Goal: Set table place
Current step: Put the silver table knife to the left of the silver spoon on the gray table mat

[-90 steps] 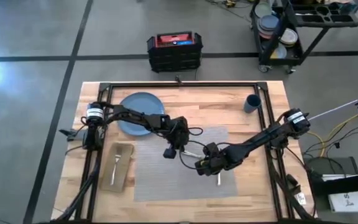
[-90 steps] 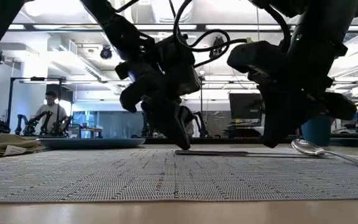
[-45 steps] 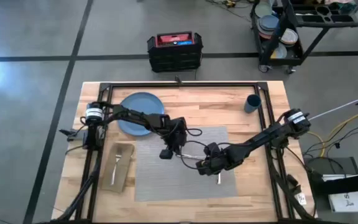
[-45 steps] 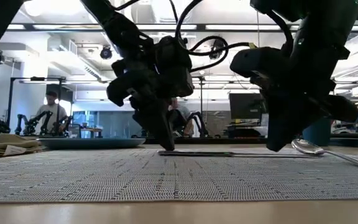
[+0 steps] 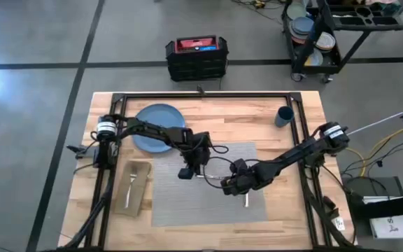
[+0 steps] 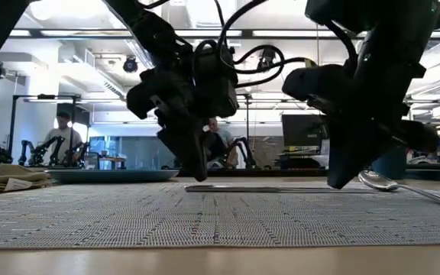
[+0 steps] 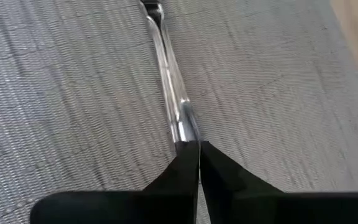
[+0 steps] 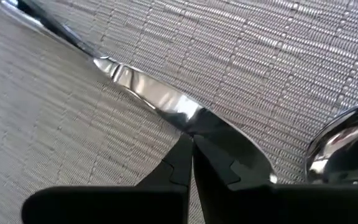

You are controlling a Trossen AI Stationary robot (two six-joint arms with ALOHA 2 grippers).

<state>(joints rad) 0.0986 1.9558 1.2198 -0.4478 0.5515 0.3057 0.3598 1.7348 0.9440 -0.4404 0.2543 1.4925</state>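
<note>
On the grey mat (image 5: pixel 205 192) in the middle of the table (image 5: pixel 306 217), both grippers are working at one piece of silverware, the knife (image 6: pixel 258 188), which is lying flat across the mat's far half. The left gripper (image 5: pixel 185 173) is standing at one end of the knife with its fingers (image 7: pixel 185 165) pressed together, their tips meeting on the metal in the left wrist view. The right gripper (image 5: pixel 227 186) is standing at the other end, its fingers (image 8: pixel 182 163) likewise closed to a point that is touching the knife; whether either pair is truly pinching the metal or only pressing on it cannot be told. The spoon (image 6: pixel 392 186) is lying on the mat just beside the right gripper, its bowl (image 8: pixel 347 146) showing in the right wrist view. The blue plate (image 5: pixel 157 127) is sitting on the table beyond the mat's far left corner, partly under the left arm. The napkin (image 5: pixel 133 187) is lying left of the mat with the fork (image 5: pixel 129 183) resting on it. The cup (image 5: pixel 283 116) is standing near the table's far right corner, well apart from the mat.
</note>
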